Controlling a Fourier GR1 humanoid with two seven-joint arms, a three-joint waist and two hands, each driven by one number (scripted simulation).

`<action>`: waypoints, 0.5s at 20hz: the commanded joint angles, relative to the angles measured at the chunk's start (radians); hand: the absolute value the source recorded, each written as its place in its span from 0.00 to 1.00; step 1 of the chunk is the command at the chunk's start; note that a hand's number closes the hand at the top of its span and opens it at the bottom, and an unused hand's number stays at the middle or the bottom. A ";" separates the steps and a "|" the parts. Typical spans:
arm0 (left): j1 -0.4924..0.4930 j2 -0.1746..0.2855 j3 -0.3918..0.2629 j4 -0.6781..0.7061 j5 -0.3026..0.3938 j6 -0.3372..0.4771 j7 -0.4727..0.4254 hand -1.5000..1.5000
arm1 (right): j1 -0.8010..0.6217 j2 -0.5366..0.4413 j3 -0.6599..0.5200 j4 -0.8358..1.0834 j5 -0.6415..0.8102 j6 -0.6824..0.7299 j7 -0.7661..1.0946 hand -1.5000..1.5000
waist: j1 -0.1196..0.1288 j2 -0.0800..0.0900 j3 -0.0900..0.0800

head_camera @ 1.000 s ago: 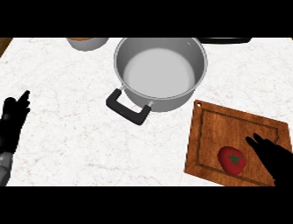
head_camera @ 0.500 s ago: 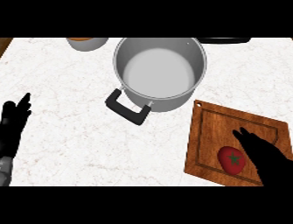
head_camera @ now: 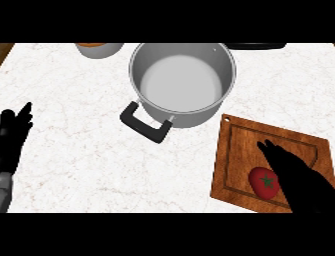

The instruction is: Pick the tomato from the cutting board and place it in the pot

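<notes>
The tomato lies on the wooden cutting board, in the board's lower part, at about 5 o'clock from the steel pot and well apart from it. The right hand is over the board with its fingers straight and close together. It is just beside the tomato on its 3 o'clock side and does not hold it. Whether it touches the tomato, I cannot tell.

The left hand rests open at 9 o'clock on the white desk.

I judge the tomato to be light, smooth and a little soft, so it may roll or slip away. It is better to take it around its widest part, thumb on one side and fingers on the opposite side, without squeezing it much.
</notes>
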 commanded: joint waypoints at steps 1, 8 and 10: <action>0.043 -0.004 0.013 -0.073 -0.005 -0.033 0.035 0.50 | 0.062 -0.027 -0.034 0.096 0.074 -0.082 -0.167 0.00 | 0.000 -0.001 0.000; 0.012 -0.076 0.042 -0.006 -0.061 -0.011 -0.006 0.50 | -0.008 0.054 -0.059 0.157 0.101 0.003 -0.095 0.00 | 0.000 0.000 0.000; 0.024 -0.026 0.077 -0.067 -0.031 -0.068 0.025 0.50 | 0.062 0.034 -0.051 0.127 0.120 -0.001 -0.108 0.00 | -0.001 -0.001 0.000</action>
